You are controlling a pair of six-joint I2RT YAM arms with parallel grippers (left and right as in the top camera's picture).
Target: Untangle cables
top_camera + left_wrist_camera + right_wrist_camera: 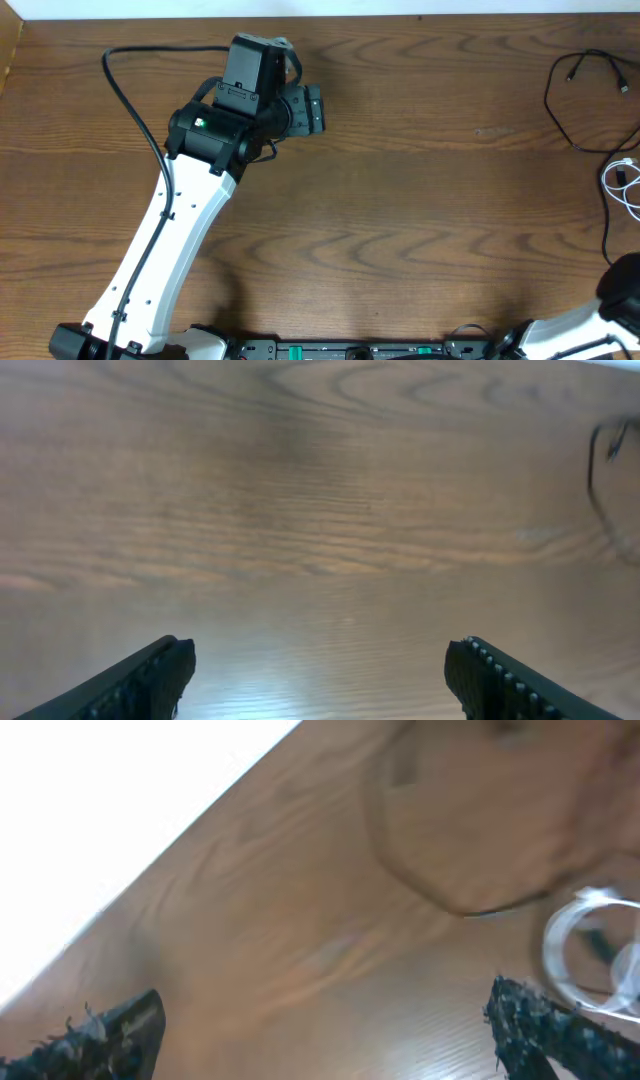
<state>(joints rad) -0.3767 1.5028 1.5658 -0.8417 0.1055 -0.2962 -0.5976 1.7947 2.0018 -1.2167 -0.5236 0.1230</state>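
Note:
The black cable [566, 105] lies in a loose loop at the table's far right. The white cable [622, 183] is coiled just below it at the right edge. My left gripper [316, 109] hovers over the bare table at upper left of centre, far from both cables. In the left wrist view it [318, 665] is open and empty, with the black cable [599, 480] far off at the right. In the blurred right wrist view my right gripper [325, 1015] is open and empty, with the white cable [585, 950] by its right finger and the black cable [470, 908] beyond.
The table [420, 220] is dark wood grain. A thick black arm wire [130, 95] loops at the upper left beside the left arm. The right arm's body [622, 295] shows at the bottom right corner. The table's far edge [180, 845] shows in the right wrist view.

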